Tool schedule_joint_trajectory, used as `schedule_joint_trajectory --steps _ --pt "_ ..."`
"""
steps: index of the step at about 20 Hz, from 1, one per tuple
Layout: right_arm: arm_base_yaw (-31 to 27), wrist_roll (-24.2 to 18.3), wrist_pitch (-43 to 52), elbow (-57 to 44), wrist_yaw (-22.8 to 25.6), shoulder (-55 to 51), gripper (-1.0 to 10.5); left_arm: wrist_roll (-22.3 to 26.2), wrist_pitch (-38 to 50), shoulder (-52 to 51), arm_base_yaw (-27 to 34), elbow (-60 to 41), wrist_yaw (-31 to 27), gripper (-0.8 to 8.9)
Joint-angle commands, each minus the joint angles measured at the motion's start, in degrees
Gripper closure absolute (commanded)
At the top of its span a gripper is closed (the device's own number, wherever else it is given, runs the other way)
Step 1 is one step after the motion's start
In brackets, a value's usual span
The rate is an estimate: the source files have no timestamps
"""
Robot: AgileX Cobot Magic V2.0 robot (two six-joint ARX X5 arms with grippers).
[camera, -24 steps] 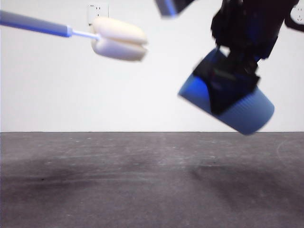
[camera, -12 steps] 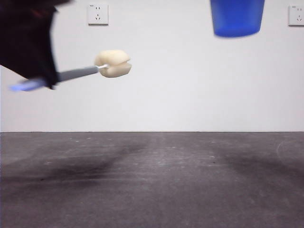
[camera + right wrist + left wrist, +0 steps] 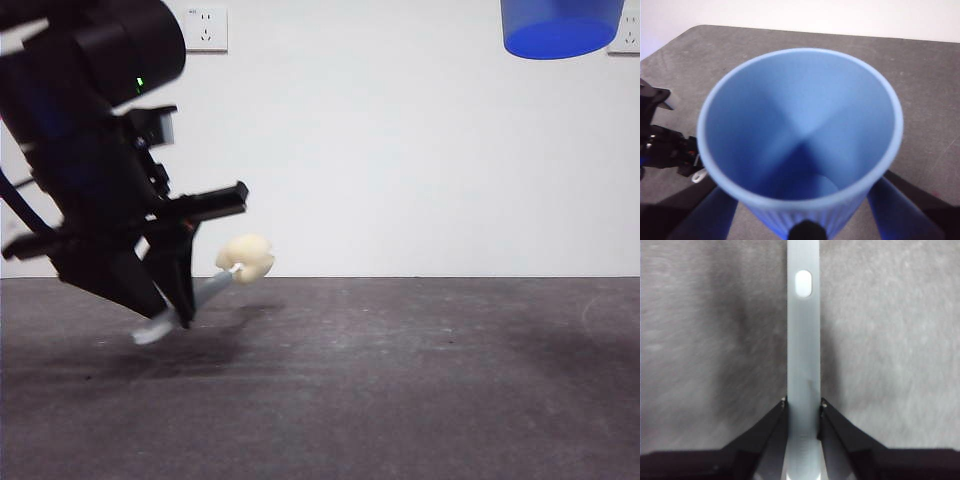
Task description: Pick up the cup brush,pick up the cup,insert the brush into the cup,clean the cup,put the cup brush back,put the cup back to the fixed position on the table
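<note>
Low on the left, the left gripper (image 3: 175, 300) pinches the cup brush (image 3: 215, 280) by its handle just above the table (image 3: 400, 380) — putting back looks underway. High on the right, the right gripper (image 3: 805, 210) clasps the cup (image 3: 560, 25) — its return remains.

Left hand (image 3: 180, 300) with cup brush (image 3: 245, 258) blocks low left; table (image 3: 420, 380) centre, right open.
</note>
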Motion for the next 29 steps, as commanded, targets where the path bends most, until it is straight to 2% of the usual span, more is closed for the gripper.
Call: schedule_joint_trajectory --steps 1,10,11,13,14,16,18,22,27,29 --pt "0.07 1.18 0.59 0.13 0.11 0.85 9.6 -1.09 4.2 3.02 0.13 -0.37 1.42 8.22" --pt "0.07 1.53 0.48 0.13 0.09 4.59 9.6 -2.32 6.01 8.68 0.11 -0.37 1.55 8.03" --pt "0.07 1.53 0.48 0.13 0.09 5.05 9.6 -2.32 5.92 8.68 0.11 -0.37 1.68 7.27" --pt "0.07 1.51 0.5 0.11 0.13 6.19 9.6 -2.29 5.03 8.66 0.11 -0.37 3.32 4.13" --pt "0.07 1.49 0.66 0.11 0.31 6.91 9.6 -2.29 4.66 8.63 0.11 -0.37 4.33 3.5" --pt "0.04 0.33 2.25 -0.48 1.11 8.59 9.6 -2.29 4.66 8.37 0.11 -0.33 7.39 3.5" --pt "-0.04 -1.84 6.8 -2.91 2.25 9.75 9.6 -2.29 4.61 7.02 0.11 -0.28 8.04 3.5" --pt "-3.63 -5.03 22.14 -11.54 1.36 11.54 9.6 -2.05 2.89 1.01 0.11 -0.28 9.92 3.5" --pt "-16.11 -6.64 41.16 -21.22 -11.58 17.38 9.6 -1.62 -2.51 -12.07 0.0 -0.26 16.11 3.5" --pt "-21.46 -9.31 46.99 -21.57 -18.4 22.91 9.6 -1.62 -4.39 -18.51 -0.07 -0.26 19.78 3.5"
